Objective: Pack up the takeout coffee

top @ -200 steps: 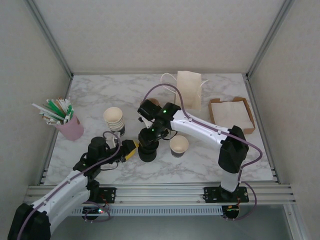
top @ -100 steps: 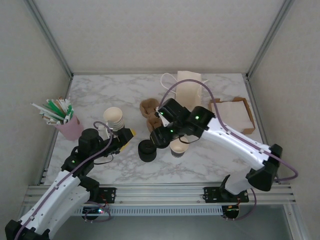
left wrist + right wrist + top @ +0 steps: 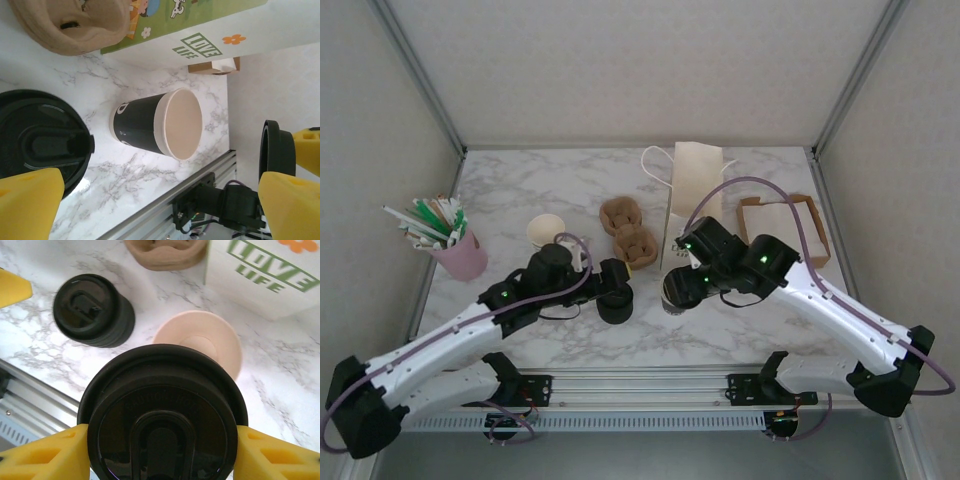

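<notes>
Trouble, taking the biggest thing first: the paper bag point(image 3: 697, 180) stands at twelve o'clock from the open cup point(image 3: 677, 292), close behind it. If my right arm swings wide while lowering, the wrist could knock it over.

The moulded carrier point(image 3: 628, 232) lies at eleven o'clock from the cup, apart from it, and I judge it less at risk.

The stack of spare lids point(image 3: 614, 305) sits at nine o'clock, near the cup. My left pincer point(image 3: 618, 285) hovers at it, jaws spread wide with nothing in them. A careless sweep there could push the stack into the cup.

The cup itself stands upright on the marble table point(image 3: 520, 190), towards its six o'clock edge. It has no lid on, its cream inside shows, and nothing steadies it. I see no liquid in it, so I take it to be light. A lid pressed off-centre could tip it or skid it away.

My right pincer point(image 3: 160, 452) is clenched on the single black lid point(image 3: 162, 410), one finger at each side of its rim, above the cup. In the right wrist view the cup mouth shows at one o'clock of the lid, not under its centre, so I judge the two are not yet lined up. Pushing down now could cock the lid or crush the paper lip. With only the rim gripped, the lid might also twist free.
</notes>
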Motion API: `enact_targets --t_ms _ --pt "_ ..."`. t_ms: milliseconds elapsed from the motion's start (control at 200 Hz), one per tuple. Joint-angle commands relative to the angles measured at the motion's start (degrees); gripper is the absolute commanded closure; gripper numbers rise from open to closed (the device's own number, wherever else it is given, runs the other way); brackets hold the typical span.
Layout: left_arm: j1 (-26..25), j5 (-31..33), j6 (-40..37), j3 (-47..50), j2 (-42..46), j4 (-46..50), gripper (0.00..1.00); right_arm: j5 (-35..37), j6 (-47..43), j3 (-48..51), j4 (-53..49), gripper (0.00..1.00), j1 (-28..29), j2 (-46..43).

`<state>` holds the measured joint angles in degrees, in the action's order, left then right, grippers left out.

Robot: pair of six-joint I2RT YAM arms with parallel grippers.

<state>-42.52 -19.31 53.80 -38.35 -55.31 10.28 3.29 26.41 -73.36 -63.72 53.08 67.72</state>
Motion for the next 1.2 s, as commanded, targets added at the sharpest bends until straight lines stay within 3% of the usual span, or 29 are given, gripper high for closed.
enact_targets --t_ms 0,165,386,581,1197 --pt "-0.7 3.6 -4.0 -2.9 -3.3 -2.7 0.00 1.7 -0.2 0.9 -1.1 0.36 -1.4 0.2" --pt "-0.6 5.7 -10.5 -3.7 -4.3 -3.3 0.00 2.7 -1.2 0.6 -1.1 0.36 -2.5 3.6" --pt "-0.6 5.1 -15.6 0.5 2.7 -8.9 0.00 5.4 -2.4 -0.8 -0.7 0.37 -2.5 9.2" --pt "-0.7 6.3 -16.3 3.4 7.6 -9.5 0.00 5.5 -3.2 -1.5 1.1 0.37 -2.5 12.9" --pt "-0.7 6.0 -16.1 4.2 5.5 -10.0 0.00 5.1 -4.7 -3.3 1.9 0.37 -2.6 18.2"
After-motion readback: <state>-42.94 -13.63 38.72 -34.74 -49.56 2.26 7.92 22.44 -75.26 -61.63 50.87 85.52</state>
